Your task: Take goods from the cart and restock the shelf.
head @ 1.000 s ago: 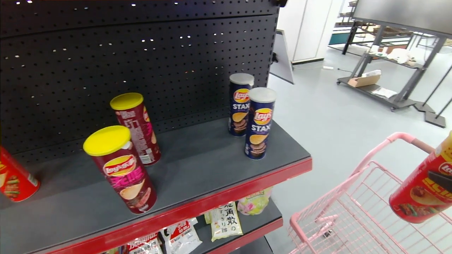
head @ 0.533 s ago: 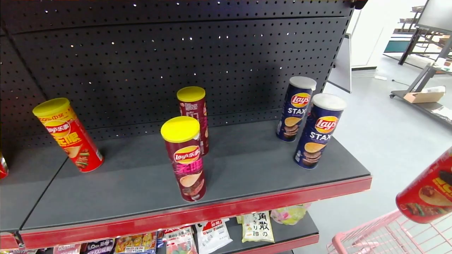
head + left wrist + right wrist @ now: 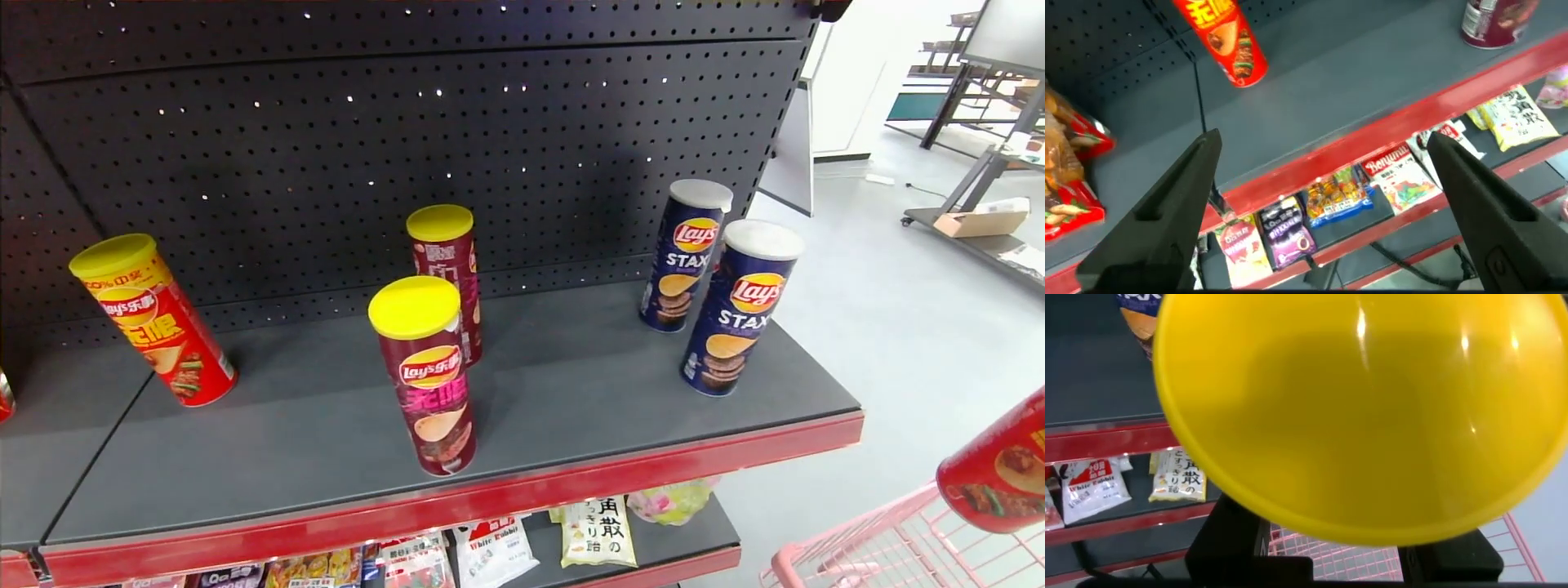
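Lowered slightly at lower right, the red can (image 3: pixel 992 469), clamped in the right gripper (image 3: pixel 1335 543), is best raised above the shelf edge (image 3: pixel 620 469), then set upright.

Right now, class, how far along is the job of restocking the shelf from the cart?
Done: five stand on the shelf: a red shelf can, two maroon cans, two blue cans. In hand: the right gripper holds a fresh red can over the pink cart; the left gripper hangs open, empty. Left: setting that can on the shelf; the cart's remaining stock cannot be seen.
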`<state>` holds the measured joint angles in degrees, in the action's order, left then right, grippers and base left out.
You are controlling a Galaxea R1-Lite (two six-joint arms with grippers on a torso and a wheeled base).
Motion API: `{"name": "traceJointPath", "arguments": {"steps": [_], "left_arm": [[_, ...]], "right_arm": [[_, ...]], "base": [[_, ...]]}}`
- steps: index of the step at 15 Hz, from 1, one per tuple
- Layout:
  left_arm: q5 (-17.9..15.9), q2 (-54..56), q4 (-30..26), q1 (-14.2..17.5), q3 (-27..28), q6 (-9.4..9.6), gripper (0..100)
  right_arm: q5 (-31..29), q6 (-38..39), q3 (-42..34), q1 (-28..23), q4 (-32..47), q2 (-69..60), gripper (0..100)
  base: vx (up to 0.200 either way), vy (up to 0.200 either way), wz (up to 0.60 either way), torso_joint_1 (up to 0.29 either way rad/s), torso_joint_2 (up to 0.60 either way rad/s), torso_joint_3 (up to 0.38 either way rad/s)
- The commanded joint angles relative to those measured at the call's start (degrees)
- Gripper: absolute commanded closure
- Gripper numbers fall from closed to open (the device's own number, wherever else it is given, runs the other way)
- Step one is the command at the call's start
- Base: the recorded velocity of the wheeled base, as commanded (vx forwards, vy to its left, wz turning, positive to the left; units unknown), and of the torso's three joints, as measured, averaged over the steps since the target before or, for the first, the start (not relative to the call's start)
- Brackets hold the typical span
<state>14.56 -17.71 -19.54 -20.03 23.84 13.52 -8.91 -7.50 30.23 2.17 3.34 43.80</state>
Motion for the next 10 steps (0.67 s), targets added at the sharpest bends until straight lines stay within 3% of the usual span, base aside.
{"name": "traceJointPath", "arguments": {"steps": [1, 10], "left_arm": [[0.0, 0.0, -0.1, 0.0, 0.0, 0.02, 0], [-0.1, 0.3, 0.0, 0.0, 0.1, 0.10, 0]], "right_arm": [[0.0, -0.1, -0.1, 0.0, 0.0, 0.2, 100], [0.0, 0.6, -0.5, -0.1, 0.0, 0.4, 100]], "base": [[0.000, 0.200, 0.00, 0.002, 0.00, -0.002], [0.000, 0.200, 0.00, 0.001, 0.00, 0.002]]}}
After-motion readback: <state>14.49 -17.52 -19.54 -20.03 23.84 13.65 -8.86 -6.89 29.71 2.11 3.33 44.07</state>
